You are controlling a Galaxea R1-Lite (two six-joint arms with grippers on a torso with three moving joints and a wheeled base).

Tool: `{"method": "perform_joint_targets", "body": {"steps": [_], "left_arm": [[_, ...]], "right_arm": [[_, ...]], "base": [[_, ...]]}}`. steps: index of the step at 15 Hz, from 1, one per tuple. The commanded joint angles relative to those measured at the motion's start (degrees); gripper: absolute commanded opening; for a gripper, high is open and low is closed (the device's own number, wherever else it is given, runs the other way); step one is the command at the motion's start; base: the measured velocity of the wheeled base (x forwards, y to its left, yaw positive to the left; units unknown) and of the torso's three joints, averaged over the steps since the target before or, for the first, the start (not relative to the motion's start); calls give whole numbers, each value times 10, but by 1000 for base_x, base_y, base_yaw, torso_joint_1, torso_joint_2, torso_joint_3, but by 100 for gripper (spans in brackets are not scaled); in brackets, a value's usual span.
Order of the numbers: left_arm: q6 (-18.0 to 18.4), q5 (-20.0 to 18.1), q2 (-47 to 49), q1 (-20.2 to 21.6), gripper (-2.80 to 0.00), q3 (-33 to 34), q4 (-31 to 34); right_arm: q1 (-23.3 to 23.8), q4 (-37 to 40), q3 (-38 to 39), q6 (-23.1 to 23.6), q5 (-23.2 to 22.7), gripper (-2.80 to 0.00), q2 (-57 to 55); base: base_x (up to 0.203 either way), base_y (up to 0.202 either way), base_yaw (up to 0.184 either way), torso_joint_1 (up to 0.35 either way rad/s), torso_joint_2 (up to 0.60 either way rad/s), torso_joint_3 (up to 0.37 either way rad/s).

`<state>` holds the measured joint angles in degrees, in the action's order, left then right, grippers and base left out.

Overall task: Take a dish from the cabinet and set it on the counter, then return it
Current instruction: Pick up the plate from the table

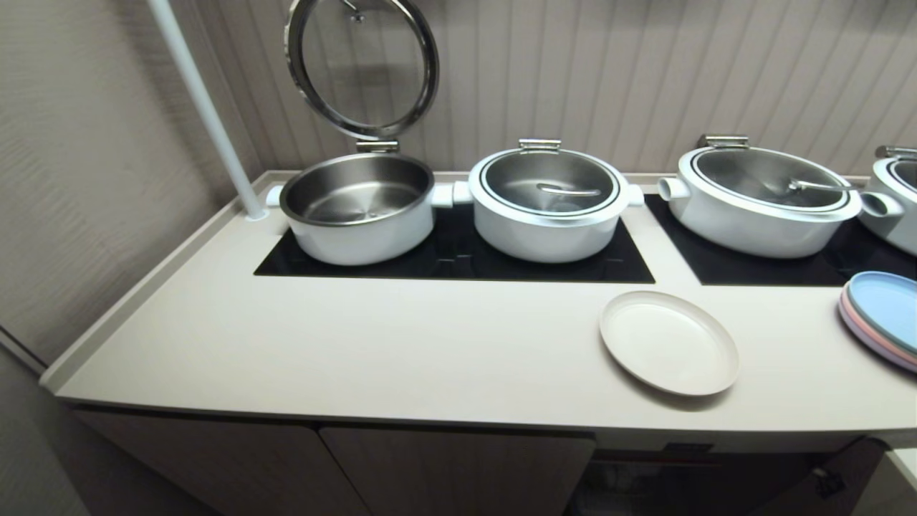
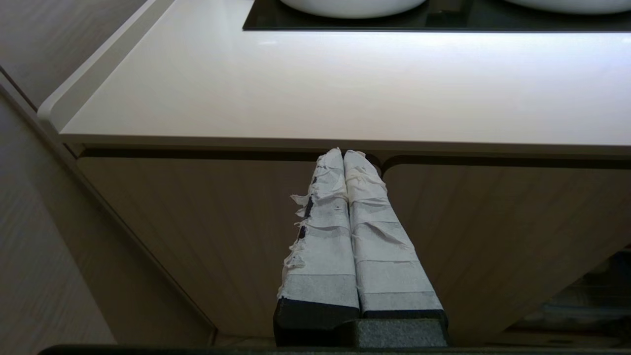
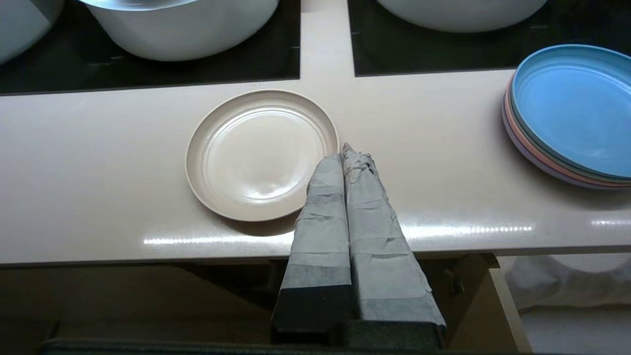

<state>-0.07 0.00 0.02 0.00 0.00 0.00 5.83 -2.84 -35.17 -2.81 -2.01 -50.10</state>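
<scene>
The cream-beige dish (image 1: 669,342) lies flat on the counter (image 1: 358,344), right of centre near the front edge; it also shows in the right wrist view as the dish (image 3: 261,154). My right gripper (image 3: 345,154) is shut and empty, its taped tips hovering beside the dish's near right rim, in front of the counter edge. The cabinet (image 1: 444,469) stands below, its right door swung open (image 3: 485,301). My left gripper (image 2: 343,155) is shut, parked low before the closed cabinet doors (image 2: 197,236). Neither arm shows in the head view.
Several white pots (image 1: 548,204) sit on black cooktop panels (image 1: 458,258) at the back, the leftmost with its glass lid (image 1: 362,64) raised. A stack of pastel plates (image 1: 885,315) rests at the counter's right end. A white pole (image 1: 208,115) rises at the back left.
</scene>
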Motion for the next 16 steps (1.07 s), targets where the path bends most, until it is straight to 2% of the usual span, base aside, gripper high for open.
{"method": "perform_joint_targets", "body": {"steps": [1,8,10,13,16], "left_arm": [[0,0,0,0,-280,0,0],[0,0,0,0,-280,0,0],[0,0,0,0,-280,0,0],[0,0,0,0,-280,0,0],[0,0,0,0,-280,0,0]], "right_arm": [[14,13,-46,-1,-3,-280,-81],[30,226,-224,1,-6,-280,-252],[31,251,-244,2,-8,-280,-296],[43,263,-249,25,-68,-280,-351],[45,264,-265,56,-80,-280,-398]], "base": [[0,0,0,0,0,0],[0,0,0,0,0,0],[0,0,0,0,0,0],[0,0,0,0,0,0],[0,0,0,0,0,0]]}}
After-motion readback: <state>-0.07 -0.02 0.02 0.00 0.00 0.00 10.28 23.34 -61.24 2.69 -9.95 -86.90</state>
